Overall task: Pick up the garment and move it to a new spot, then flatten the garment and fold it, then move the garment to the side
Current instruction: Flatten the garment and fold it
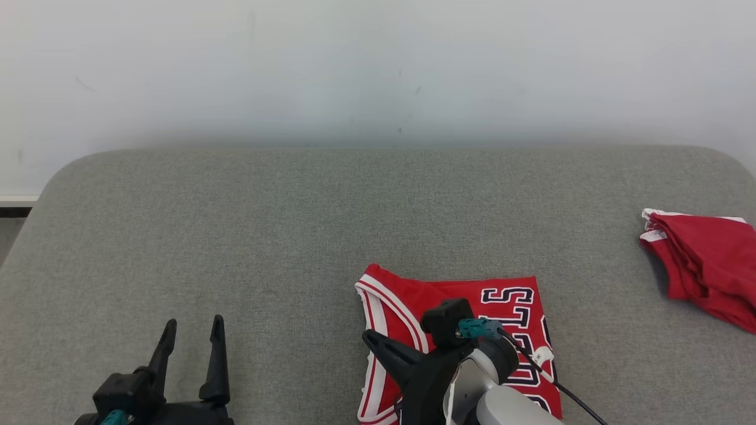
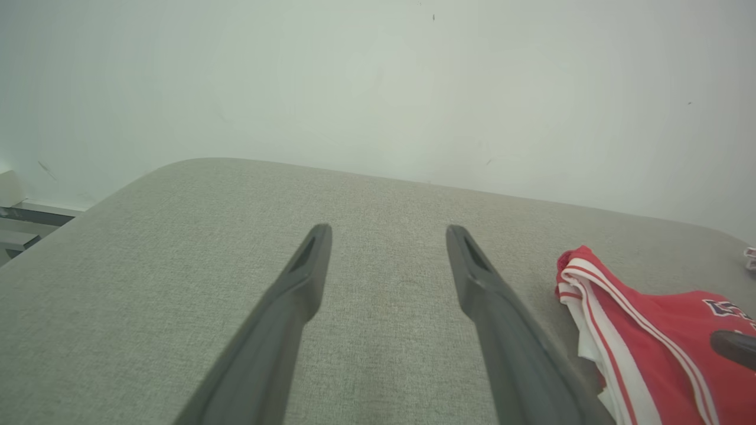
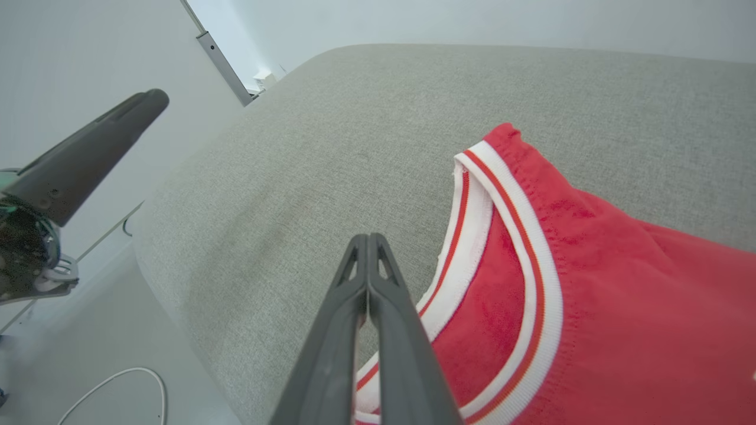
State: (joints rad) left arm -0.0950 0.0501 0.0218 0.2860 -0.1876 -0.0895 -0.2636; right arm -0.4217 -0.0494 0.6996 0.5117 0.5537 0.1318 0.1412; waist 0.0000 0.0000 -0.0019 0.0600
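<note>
Jersey (image 1: pixel 455 289) lay folded on the grey cushion (image 1: pixel 236 236), directly beneath the right gripper (image 3: pixel 367 237); its fingers were pressed together, no cloth visible between the tips; left gripper (image 1: pixel 195 321), spread wide and empty, stood well apart to the jersey's left.

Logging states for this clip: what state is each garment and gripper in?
Jersey: folded, lying flat on the cushion.
Second red garment: folded, at the cushion's right edge.
Left gripper: open, empty.
Right gripper: shut, nothing between its tips, beside the jersey's trimmed edge.
</note>
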